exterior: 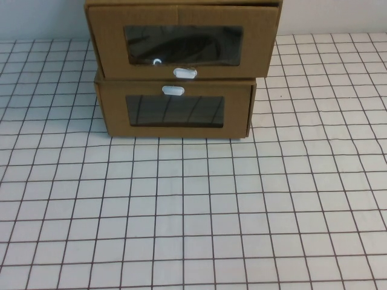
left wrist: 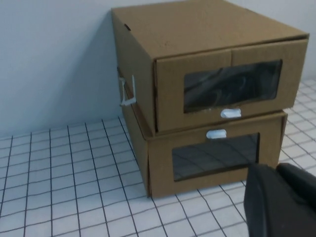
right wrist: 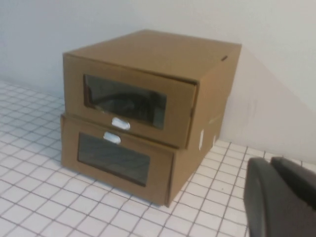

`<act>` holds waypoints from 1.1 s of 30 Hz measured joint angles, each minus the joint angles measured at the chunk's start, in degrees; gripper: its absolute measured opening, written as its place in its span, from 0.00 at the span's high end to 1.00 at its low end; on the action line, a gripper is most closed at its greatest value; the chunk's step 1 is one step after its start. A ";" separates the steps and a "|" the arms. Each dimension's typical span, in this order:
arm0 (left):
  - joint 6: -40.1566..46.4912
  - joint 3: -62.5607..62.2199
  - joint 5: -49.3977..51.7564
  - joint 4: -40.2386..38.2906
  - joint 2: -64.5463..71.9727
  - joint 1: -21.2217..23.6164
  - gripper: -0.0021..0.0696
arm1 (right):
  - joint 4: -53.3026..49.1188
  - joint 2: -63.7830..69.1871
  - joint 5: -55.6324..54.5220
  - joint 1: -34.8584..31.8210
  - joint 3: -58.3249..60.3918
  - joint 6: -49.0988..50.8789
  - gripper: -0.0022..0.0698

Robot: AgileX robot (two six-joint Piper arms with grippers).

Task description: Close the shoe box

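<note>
The shoe box [exterior: 181, 43] is the upper of two stacked brown cardboard boxes at the far middle of the table. It has a wide clear window and a white pull tab [exterior: 185, 73] just below it. It also shows in the left wrist view [left wrist: 217, 84] and the right wrist view [right wrist: 128, 94]. Its drawer front stands only slightly out of its sleeve. Neither gripper shows in the high view. My left gripper [left wrist: 276, 170] is shut and empty, short of the boxes. My right gripper [right wrist: 270, 162] is shut and empty, off to the boxes' right side.
The shoe box rests on a slightly smaller cardboard box [exterior: 175, 112] with its white tab [exterior: 173, 90] above its window. The table [exterior: 193, 211] is white with a dark grid. A pale wall [left wrist: 54, 64] stands right behind the boxes.
</note>
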 joint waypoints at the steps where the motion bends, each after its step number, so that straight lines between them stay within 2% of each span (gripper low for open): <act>1: -1.10 3.54 -3.04 0.00 -2.71 0.00 0.97 | -0.79 -2.41 -0.20 0.00 2.73 0.25 0.99; 7: -3.02 21.02 -16.99 0.00 -10.50 0.00 0.97 | -3.31 -11.57 -8.28 -0.37 16.64 0.85 0.99; 13: -3.10 30.89 -24.96 0.00 -10.80 0.00 0.97 | -3.81 -12.62 -12.00 -0.40 20.23 0.84 0.99; 33: -3.10 32.23 -26.77 0.00 -10.80 0.00 0.97 | -3.81 -12.62 -12.73 -0.40 20.65 0.84 0.99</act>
